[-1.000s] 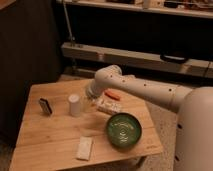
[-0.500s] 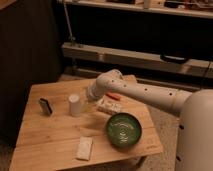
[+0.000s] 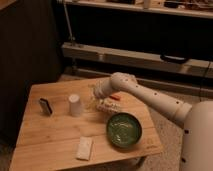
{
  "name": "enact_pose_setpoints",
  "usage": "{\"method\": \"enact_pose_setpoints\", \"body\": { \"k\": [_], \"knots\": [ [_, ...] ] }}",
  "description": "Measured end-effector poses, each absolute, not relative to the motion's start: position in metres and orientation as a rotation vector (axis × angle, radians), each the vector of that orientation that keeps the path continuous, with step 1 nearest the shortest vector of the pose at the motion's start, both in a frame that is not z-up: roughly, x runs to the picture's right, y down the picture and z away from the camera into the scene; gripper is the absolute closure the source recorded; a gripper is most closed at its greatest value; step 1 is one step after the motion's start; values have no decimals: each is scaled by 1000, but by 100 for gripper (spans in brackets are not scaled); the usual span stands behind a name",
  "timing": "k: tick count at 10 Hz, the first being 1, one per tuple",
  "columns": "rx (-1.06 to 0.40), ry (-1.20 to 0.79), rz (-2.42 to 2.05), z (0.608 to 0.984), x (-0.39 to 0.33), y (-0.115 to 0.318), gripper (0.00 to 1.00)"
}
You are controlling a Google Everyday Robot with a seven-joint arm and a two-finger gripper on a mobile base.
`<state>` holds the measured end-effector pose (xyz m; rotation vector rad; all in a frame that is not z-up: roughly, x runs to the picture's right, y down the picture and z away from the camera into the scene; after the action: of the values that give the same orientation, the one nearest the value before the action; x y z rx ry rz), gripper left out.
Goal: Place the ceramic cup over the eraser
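Pale wood makes up the worktop, and nearest to us on it lies a flat white block, close to the front edge. Just to its right and a little further back sits a green bowl, round and open side up, near the worktop's right edge.

Further in, we see the cup: small, white, without a handle, standing on the wood by itself around the middle of the worktop. It touches nothing and covers nothing. To its left, near but apart, a small dark block stands on edge. We cannot tell which of the two blocks is the eraser.

Just to the right of the cup, the claw hangs well above the wood, clear of the cup's side. We cannot tell whether it is spread or pressed together, but it does not touch the cup. Right of the claw lies a white packet, with something orange just behind it.

The white arm slopes up from the claw to the robot's body at the right edge. Behind the worktop runs a long pale rail before dark shelving.
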<state>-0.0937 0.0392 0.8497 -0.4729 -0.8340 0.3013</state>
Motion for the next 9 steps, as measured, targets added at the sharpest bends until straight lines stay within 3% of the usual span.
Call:
{"method": "enact_pose_setpoints", "body": {
  "k": [9],
  "knots": [
    [-606,-807,204,858,-138,54,20]
  ]
}}
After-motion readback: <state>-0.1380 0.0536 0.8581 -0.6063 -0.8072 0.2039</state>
